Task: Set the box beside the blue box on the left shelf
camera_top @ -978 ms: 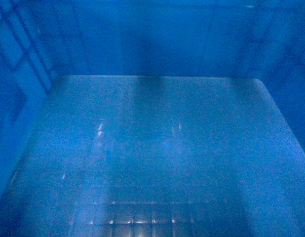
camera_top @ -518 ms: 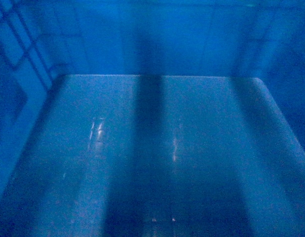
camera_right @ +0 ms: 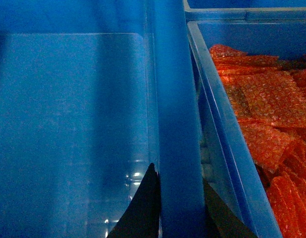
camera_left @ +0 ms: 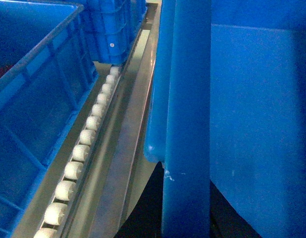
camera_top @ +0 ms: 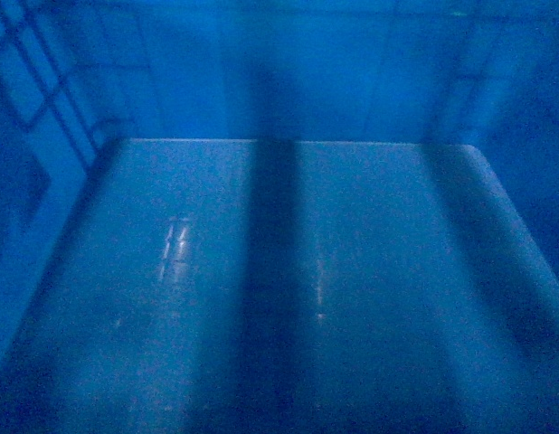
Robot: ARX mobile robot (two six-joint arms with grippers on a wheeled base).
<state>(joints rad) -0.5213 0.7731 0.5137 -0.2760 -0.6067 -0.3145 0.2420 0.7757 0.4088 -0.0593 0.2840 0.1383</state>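
The box (camera_top: 288,271) fills the head view: I look down onto its glossy blue floor and ribbed walls. My left gripper (camera_left: 185,172) is shut on the box's thick left rim (camera_left: 187,99), one dark finger on each side. My right gripper (camera_right: 177,171) is shut on the right rim (camera_right: 173,89) in the same way. In the left wrist view a blue box (camera_left: 39,89) stands to the left, apart from the held box, with a roller track (camera_left: 88,136) between them.
Another ribbed blue crate (camera_left: 113,29) stands at the far end of the roller track. Close on the right of the held box is a blue crate (camera_right: 227,144) full of orange bubble-wrap packs (camera_right: 272,109). A metal rail (camera_left: 138,124) runs beside the rollers.
A dark shadow band has spread down the middle of the box floor, and the bright glints near the front edge have gone. The box stays framed much the same.
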